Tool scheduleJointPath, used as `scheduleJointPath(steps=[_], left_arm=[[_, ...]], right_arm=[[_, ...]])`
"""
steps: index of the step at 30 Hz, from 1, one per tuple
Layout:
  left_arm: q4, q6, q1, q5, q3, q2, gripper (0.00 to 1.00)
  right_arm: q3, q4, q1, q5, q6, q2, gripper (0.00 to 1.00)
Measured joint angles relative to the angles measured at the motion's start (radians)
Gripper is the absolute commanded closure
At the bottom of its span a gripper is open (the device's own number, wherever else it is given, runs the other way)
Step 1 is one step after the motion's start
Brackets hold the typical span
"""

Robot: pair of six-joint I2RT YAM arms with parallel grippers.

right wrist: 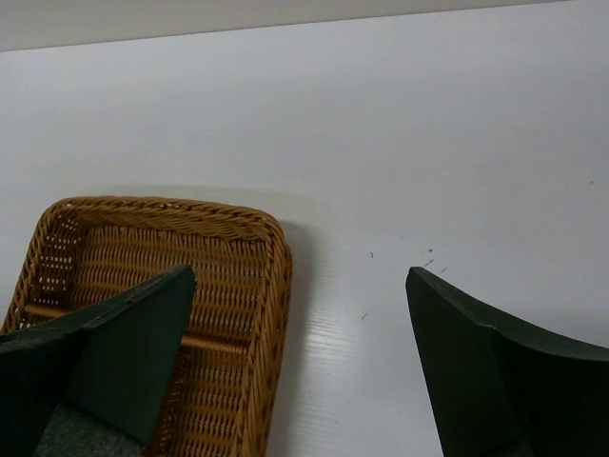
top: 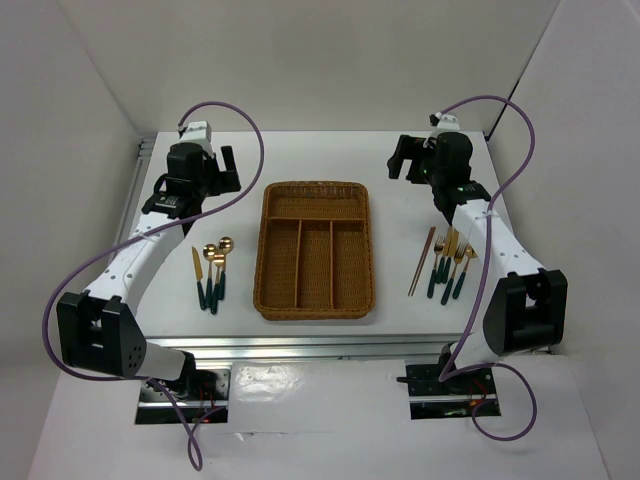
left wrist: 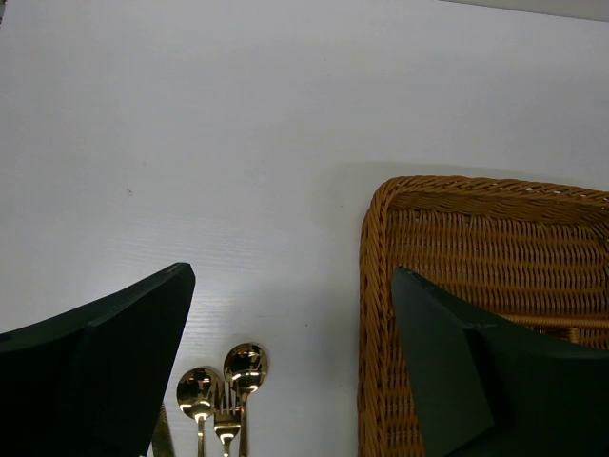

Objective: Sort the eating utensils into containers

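Top external view shows a rectangular brown woven wicker cutlery tray point(top: 262, 262) at the centre of the white tabletop point(top: 320, 150), with three long sections and one crosswise section at its far end. Just left of it lies a left cluster of gold-headed utensils with dark green handles point(top: 212, 275); in the left wrist view two round spoon bowls point(left wrist: 245, 364) show at the bottom edge, beside the tray's corner. Right of the tray lie thin brown-gold chopsticks point(top: 422, 262) and, just beside them, a right cluster of gold-headed green-handled utensils point(top: 450, 265). The left claw point(top: 228, 170) hangs in the upper left, the right claw point(top: 402, 158) in the upper right; both are released, fingers spread wide and grasping nothing.
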Motion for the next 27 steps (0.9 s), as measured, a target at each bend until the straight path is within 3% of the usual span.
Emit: scheduleJointPath(steps=[18, 27], left_arm=[[-0.164, -0.122, 0.013, -0.051, -0.044, -0.022, 0.00], [-0.262, -0.209, 0.087, -0.090, -0.158, -0.098, 0.07]], right_arm=[[-0.001, 0.001, 0.000, -0.086, 0.000, 0.014, 0.00], [-0.009, 0.008, 0.000, -0.159, 0.000, 0.045, 0.00]])
